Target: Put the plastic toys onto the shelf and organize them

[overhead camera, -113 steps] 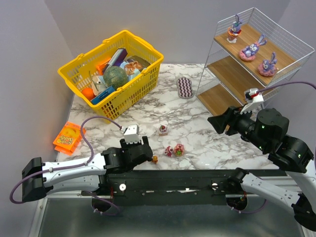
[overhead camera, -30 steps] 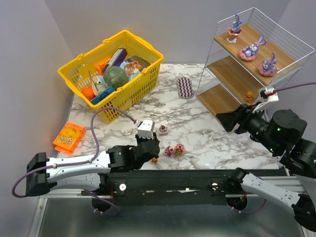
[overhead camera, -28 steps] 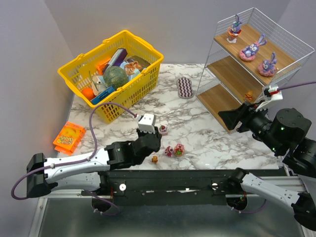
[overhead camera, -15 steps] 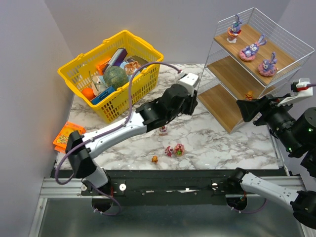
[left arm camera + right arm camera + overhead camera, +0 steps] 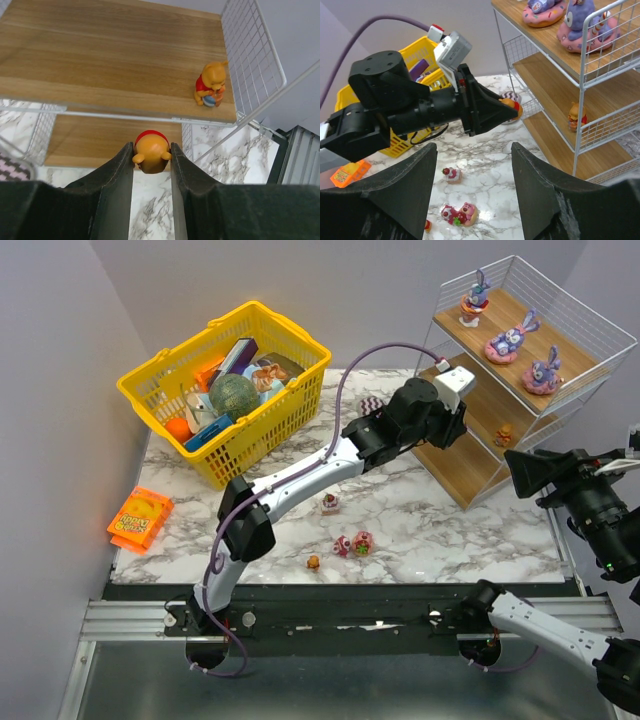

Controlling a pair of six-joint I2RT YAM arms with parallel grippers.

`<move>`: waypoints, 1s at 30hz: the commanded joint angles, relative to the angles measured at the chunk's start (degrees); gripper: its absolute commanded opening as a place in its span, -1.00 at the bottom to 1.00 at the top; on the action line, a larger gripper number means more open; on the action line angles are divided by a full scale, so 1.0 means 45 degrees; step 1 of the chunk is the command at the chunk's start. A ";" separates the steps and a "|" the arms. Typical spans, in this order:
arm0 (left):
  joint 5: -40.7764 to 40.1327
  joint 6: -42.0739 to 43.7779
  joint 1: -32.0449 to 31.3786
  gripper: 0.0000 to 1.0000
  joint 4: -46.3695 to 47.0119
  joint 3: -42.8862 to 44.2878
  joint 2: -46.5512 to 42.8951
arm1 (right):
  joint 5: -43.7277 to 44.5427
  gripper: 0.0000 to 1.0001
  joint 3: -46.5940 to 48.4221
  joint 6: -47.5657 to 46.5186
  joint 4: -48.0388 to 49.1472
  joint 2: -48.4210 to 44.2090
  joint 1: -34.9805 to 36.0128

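Observation:
My left gripper (image 5: 151,150) is shut on a small orange bear (image 5: 151,152) with a red shirt, held just in front of the shelf (image 5: 480,390) near its middle board's front edge. A second orange bear (image 5: 210,84) stands on that middle board (image 5: 110,55) at the right. Three purple bunnies (image 5: 505,343) sit on the top board. On the marble lie a white-and-pink toy (image 5: 330,503), a pink-red pair (image 5: 353,544) and a third orange bear (image 5: 313,562). My right gripper (image 5: 473,145) hangs open and empty, right of the shelf's front in the top view.
A yellow basket (image 5: 135,390) full of odds and ends stands at the back left. A flat orange packet (image 5: 138,520) lies at the left edge. A purple zigzag pad (image 5: 509,95) lies by the shelf's foot, behind my left arm.
My left arm has swung from the near table edge across to the shelf, carrying the orange bear. My right gripper has drawn back to the right, away from the shelf.

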 commanded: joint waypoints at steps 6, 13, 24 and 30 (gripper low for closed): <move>0.0495 0.0724 -0.0016 -0.94 0.1172 0.1528 0.1578 | 0.0742 0.38 -0.0009 0.0429 -0.0958 -0.0480 -0.0009; 0.0123 0.1446 -0.0016 -0.94 0.2598 0.1038 0.1695 | 0.0664 0.38 -0.0068 0.0800 -0.1232 -0.0676 -0.0028; -0.0462 0.1994 -0.0016 -0.92 0.2795 0.1371 0.2594 | 0.0937 0.38 -0.0067 0.0898 -0.1427 -0.0969 -0.0028; -0.0658 0.2072 0.0004 -0.87 0.3124 0.1449 0.2867 | 0.1074 0.38 -0.0223 0.0937 -0.1427 -0.1028 -0.0009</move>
